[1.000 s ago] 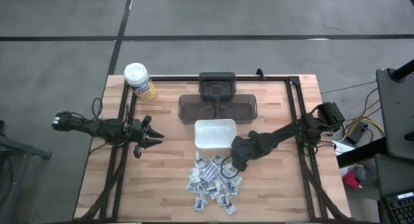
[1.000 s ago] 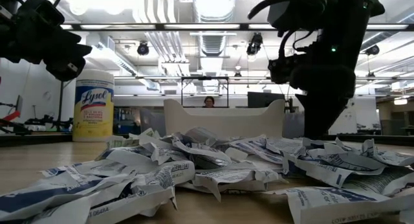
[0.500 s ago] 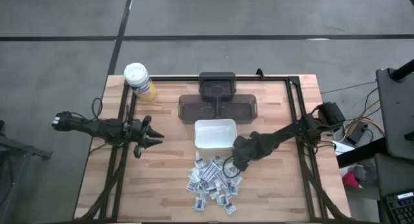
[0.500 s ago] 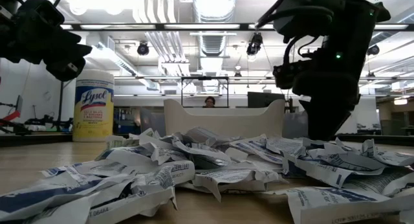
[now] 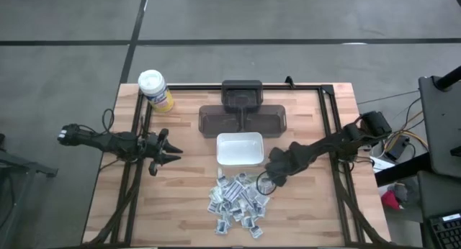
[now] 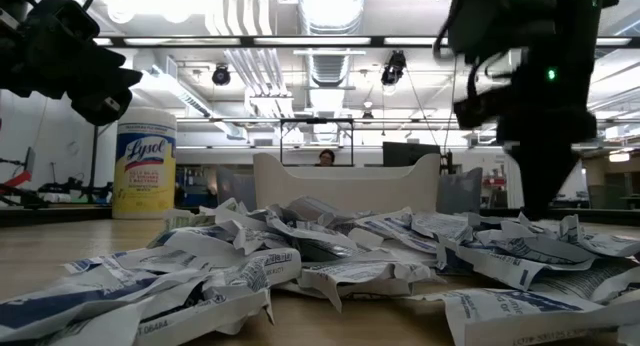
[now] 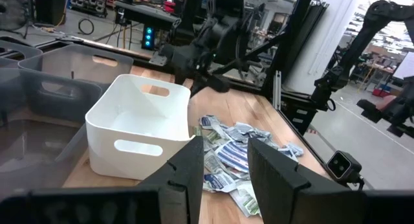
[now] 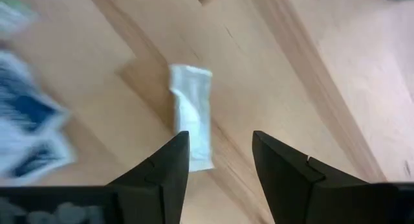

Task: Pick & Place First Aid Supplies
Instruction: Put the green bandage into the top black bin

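2 dark arms work over the pale wooden slatted table (image 5: 180,198). On the left, the left gripper (image 5: 171,155) hangs over bare wood, well apart from everything, its 2 fingers parted with a clear gap between them and nothing held or touched; the left wrist view shows that gap plainly. Far left stands the yellow cylindrical wipes canister with a white lid (image 5: 154,89), upright at the table's far corner. In the middle, far side, sits a dark translucent plastic tray set (image 5: 243,118), and just nearer than it the white rectangular plastic dish (image 5: 239,149), which the left wrist view shows has cut-out handles. Nearer still, just in front of the dish, lies the heap of small flat white and grey first aid packets with bluish print (image 5: 236,201), loosely piled and overlapping.

To the right, the right gripper (image 5: 263,183) is down at the right edge of the heap, near the dish's near right corner. Its jaws stand part open, and nothing sits between them. The right wrist view shows what the overhead does not: 1 single white packet (image 8: 192,115) lying flat on the wood just ahead of the fingers (image 8: 165,179), apart from them, with printed packets at the side. The low view shows the heap spread across the foreground, the dish behind it, and a person (image 6: 324,158) far off in the room.
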You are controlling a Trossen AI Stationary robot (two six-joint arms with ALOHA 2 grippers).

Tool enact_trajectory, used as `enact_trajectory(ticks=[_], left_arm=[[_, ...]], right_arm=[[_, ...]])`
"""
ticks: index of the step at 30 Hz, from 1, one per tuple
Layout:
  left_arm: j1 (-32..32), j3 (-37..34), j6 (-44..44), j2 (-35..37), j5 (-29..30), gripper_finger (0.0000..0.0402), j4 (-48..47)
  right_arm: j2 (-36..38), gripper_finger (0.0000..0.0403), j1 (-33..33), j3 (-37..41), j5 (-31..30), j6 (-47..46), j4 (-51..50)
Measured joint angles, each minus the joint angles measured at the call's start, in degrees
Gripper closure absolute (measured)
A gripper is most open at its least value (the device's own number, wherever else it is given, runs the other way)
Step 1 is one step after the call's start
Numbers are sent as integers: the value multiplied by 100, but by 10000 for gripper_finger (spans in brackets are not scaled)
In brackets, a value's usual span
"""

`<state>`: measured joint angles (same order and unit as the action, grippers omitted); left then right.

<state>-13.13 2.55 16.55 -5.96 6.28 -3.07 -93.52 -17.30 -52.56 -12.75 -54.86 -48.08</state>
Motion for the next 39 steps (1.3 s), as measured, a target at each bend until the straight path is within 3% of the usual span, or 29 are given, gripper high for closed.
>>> enact_trajectory(ticks=[7, 13, 16, 25, 39], left_arm=[[0, 0, -93, 0, 0, 287, -2], [-2, 0, -142, 2, 0, 287, -1], [-2, 0, -142, 0, 0, 287, 0], [-1, 0, -140, 1, 0, 287, 0], [0, 0, -150, 0, 0, 287, 0]], right_arm=[[465, 241, 7, 157, 21, 104, 32], [488, 238, -6, 579, 555, 63, 800], [449, 230, -7, 660, 542, 93, 1228], [415, 213, -4, 696, 250, 130, 1240], [189, 243, -4, 813, 313, 38, 1368]])
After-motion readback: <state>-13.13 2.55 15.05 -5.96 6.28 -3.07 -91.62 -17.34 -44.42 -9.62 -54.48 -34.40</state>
